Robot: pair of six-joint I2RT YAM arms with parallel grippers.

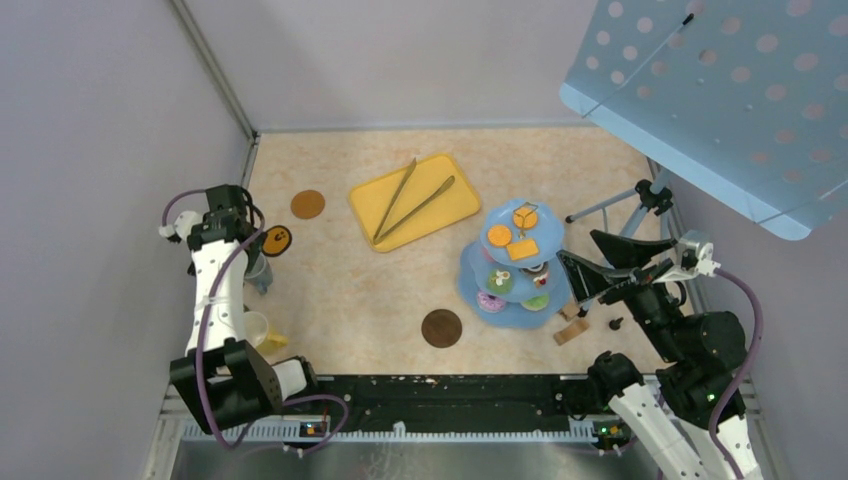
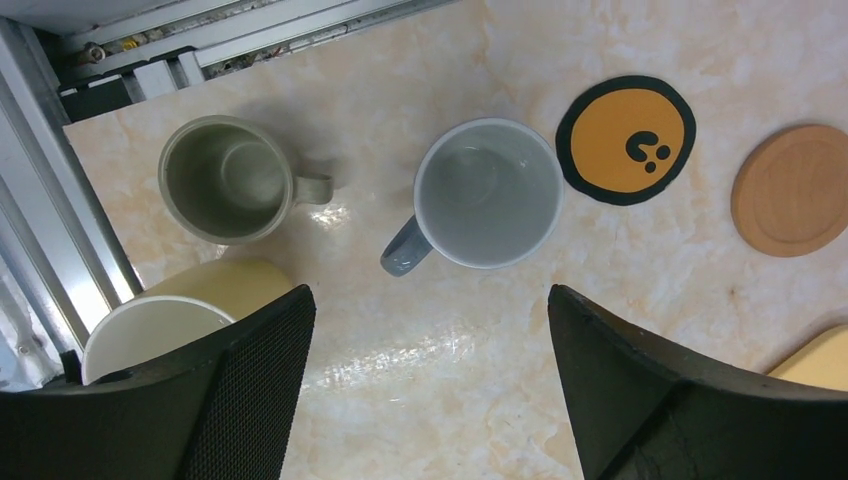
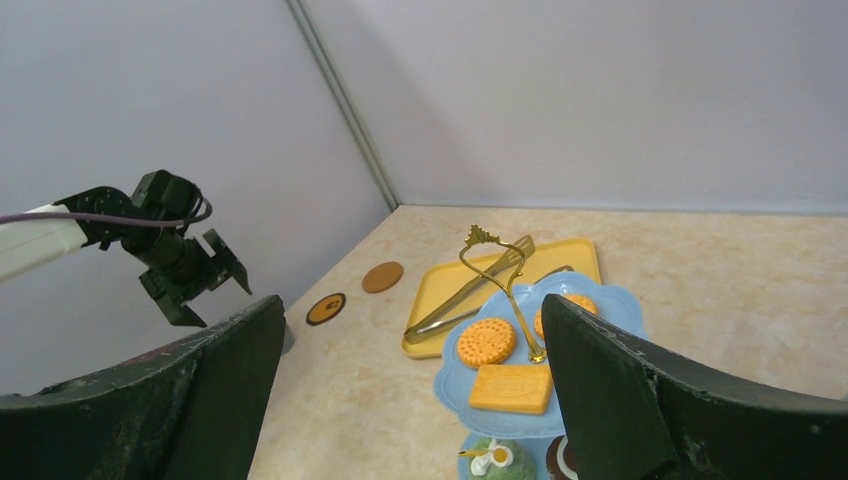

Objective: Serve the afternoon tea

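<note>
The pale-blue three-tier stand [image 1: 515, 268] stands right of centre, with orange biscuits [image 3: 486, 342] on its top tier and toy donuts and cupcakes [image 1: 500, 280] below. My right gripper [image 1: 586, 262] is open beside the stand's right side, empty; in its wrist view [image 3: 410, 310] the top tier [image 3: 590, 300] lies between the jaws. My left gripper [image 1: 228, 222] is open and empty above the far-left mugs: a grey-blue mug [image 2: 488, 193], a grey-green mug [image 2: 228, 178] and a yellow mug [image 2: 180, 318]. An orange black-rimmed coaster [image 2: 626, 140] and a brown coaster [image 2: 795, 190] lie nearby. A dark brown coaster [image 1: 442, 328] lies near the front.
A yellow tray [image 1: 460, 207] holding metal tongs [image 1: 420, 206] lies at the back centre. A blue perforated panel [image 1: 720, 90] overhangs the back right, above a tripod leg [image 1: 615, 207]. A small wooden block [image 1: 570, 333] lies right of the stand. Walls close in left and back.
</note>
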